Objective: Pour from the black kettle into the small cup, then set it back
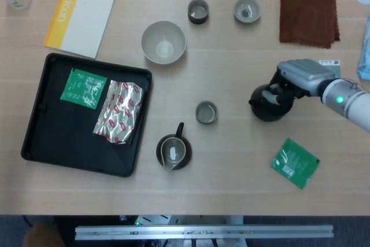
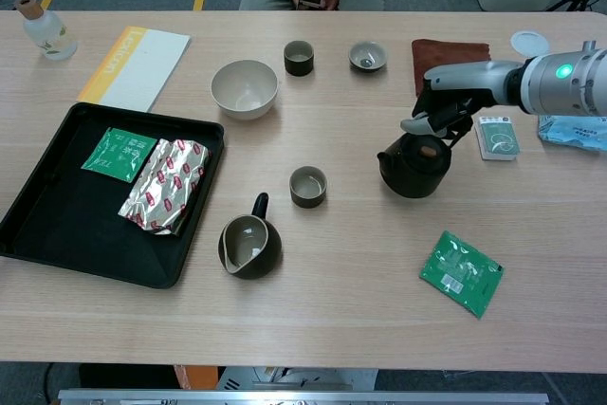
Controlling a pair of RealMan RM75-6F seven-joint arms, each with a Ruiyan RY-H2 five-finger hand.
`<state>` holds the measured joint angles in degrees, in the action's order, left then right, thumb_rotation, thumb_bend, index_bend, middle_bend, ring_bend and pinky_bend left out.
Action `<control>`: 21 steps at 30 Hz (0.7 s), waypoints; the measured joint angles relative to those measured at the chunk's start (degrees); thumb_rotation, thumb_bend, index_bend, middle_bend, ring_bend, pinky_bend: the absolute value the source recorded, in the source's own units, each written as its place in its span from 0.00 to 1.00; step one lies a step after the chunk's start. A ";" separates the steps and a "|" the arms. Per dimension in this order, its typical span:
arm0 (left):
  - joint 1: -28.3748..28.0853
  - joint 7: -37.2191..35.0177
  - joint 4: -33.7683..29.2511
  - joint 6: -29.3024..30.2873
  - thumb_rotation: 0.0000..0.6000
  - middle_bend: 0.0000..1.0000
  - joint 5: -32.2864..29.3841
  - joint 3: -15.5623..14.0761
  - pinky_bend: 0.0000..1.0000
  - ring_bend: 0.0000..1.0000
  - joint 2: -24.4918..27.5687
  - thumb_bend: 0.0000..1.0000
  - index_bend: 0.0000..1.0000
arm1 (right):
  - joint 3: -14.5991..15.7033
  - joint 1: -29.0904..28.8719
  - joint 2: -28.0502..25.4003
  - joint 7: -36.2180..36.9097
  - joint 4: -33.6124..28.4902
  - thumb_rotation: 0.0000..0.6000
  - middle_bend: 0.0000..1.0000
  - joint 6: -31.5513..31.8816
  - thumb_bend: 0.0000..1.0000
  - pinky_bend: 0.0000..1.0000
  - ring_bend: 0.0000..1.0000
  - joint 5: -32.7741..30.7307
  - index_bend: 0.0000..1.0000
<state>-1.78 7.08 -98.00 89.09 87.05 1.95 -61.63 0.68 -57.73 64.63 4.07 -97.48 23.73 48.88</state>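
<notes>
At nine o'clock a black rectangular tray (image 1: 34, 137) carries a green packet (image 1: 84, 88) and a silver foil packet (image 1: 119, 111). Brown folded cloth (image 1: 309, 18) lies at two o'clock; another green sachet (image 1: 295, 162) lies at four o'clock.

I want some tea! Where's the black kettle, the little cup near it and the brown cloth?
black kettle (image 2: 410, 175), chest view, its body
small cup (image 2: 307, 186), chest view, its rim
brown cloth (image 1: 308, 18), head view, its middle

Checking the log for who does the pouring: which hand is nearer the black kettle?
Right. The right hand grips the black kettle from above, at its top. The left hand shows in neither view.
</notes>
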 measured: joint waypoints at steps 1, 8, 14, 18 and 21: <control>0.01 -0.02 -0.02 0.06 1.00 0.24 0.09 -0.01 0.17 0.19 0.06 0.43 0.14 | -0.10 0.06 -0.11 0.07 -0.06 0.49 0.83 0.05 0.44 0.23 0.82 0.15 0.83; 0.16 -0.13 -0.14 0.38 1.00 0.24 0.24 -0.04 0.17 0.19 0.15 0.43 0.14 | -0.89 0.71 -1.30 0.68 -0.78 0.51 0.83 0.84 0.52 0.23 0.83 1.29 0.85; 0.17 -0.30 -0.17 0.46 1.00 0.24 0.52 -0.08 0.17 0.19 0.30 0.43 0.14 | -1.01 0.74 -2.03 0.44 -1.32 0.57 0.83 1.21 0.61 0.24 0.83 1.56 0.85; 0.17 -0.46 -0.11 0.60 1.00 0.24 0.72 -0.07 0.17 0.19 0.37 0.43 0.15 | -1.26 0.55 -2.52 0.18 -1.55 0.61 0.83 1.58 0.65 0.24 0.83 1.60 0.85; 0.21 -0.49 -0.27 0.78 1.00 0.24 0.83 -0.02 0.17 0.19 0.45 0.43 0.15 | -1.51 0.43 -2.89 -0.24 -1.80 0.62 0.83 2.35 0.66 0.24 0.83 1.70 0.85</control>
<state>-1.57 6.58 -98.27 89.87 87.87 1.93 -61.19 -0.83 -57.30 61.75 3.83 -99.28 26.08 50.59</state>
